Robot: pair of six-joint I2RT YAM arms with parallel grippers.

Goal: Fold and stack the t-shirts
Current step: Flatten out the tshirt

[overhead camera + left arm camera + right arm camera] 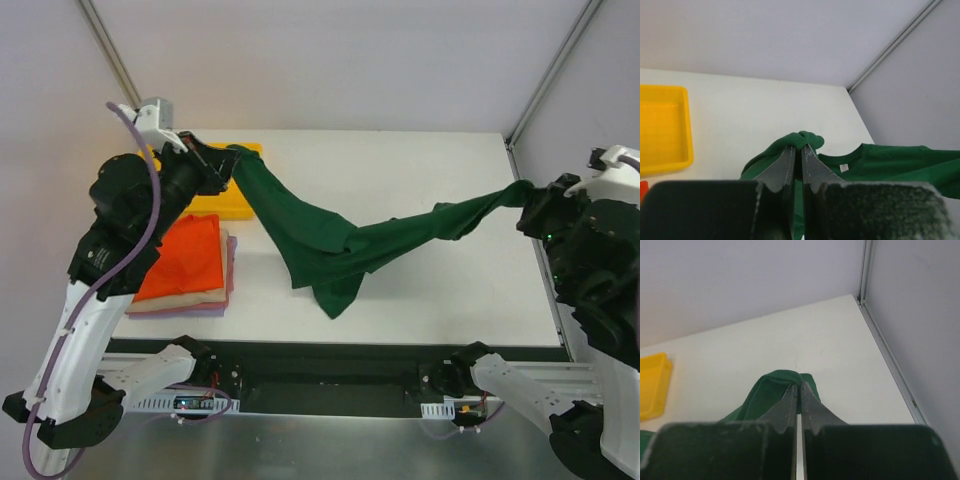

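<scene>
1 green t-shirt [330, 245] hangs beside folded stack [185, 265], yellow tray [225, 205].

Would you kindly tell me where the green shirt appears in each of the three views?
Top: shirt strung across the middle, left to right.
Left wrist: shirt lower centre, spreading to the right edge.
Right wrist: shirt lower centre, trailing left.
Shared landmark: yellow tray, left in every view.

I see the green t-shirt [320, 240] is soft matt cloth w/ wrinkles. The yellow tray [662, 125] looks like smooth shiny plastic. The counter [400, 170] is smooth, matt. The jaws look dull, bit rough.
</scene>
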